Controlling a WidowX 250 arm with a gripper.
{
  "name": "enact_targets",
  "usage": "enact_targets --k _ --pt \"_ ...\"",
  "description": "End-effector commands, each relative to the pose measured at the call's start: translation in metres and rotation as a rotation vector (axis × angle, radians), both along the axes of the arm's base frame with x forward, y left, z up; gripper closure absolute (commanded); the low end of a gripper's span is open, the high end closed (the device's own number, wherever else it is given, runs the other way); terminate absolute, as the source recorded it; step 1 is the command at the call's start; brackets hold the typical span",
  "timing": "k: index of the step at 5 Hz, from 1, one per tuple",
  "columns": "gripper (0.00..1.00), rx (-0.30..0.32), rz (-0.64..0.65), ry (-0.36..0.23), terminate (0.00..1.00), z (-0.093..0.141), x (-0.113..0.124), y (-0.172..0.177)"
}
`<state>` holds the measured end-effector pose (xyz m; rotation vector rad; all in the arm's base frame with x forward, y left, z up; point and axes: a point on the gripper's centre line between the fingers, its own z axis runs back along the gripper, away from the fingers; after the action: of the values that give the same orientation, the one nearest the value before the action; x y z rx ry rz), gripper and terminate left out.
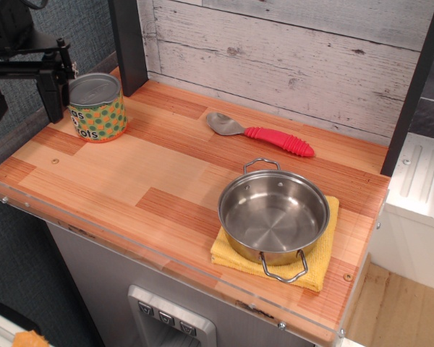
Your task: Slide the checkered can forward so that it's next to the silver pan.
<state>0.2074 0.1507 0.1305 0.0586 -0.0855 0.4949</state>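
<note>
Nearest the camera, the wooden tabletop (166,188) carries the silver pan (273,214) on a yellow cloth (320,271). Well apart, at the far left corner, the checkered can (96,107) stands upright, just right of the dark end effector (54,90); that is open.

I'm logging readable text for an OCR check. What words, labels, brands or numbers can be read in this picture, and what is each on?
"as" over "ots": partial dark lettering on the dotted orange, green and yellow label of the short checkered can with the grey metal lid; the rest of each word wraps out of view.
The shiny round silver pan, the yellow cloth under it and the red-handled metal spoon show no text.
The buttons on the grey panel below the counter are too small to read.
</note>
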Motion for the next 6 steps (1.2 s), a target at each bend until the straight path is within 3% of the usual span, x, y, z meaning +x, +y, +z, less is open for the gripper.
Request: enact_targets --k 1,2,3,5,6 --pt "0.0 0.0 0.0 0.0 0.0 0.0 0.0 0.0" --pt "0.0 0.069 0.06 -0.039 0.0 0.007 0.02 -0.003" --pt "0.0 0.095 0.127 -0.084 0.0 0.007 0.046 0.004" --pt "0.0 0.169 0.372 -0.131 0.0 0.007 0.083 0.055" --pt "0.0 0.198 0.466 -0.219 0.0 0.006 0.095 0.071"
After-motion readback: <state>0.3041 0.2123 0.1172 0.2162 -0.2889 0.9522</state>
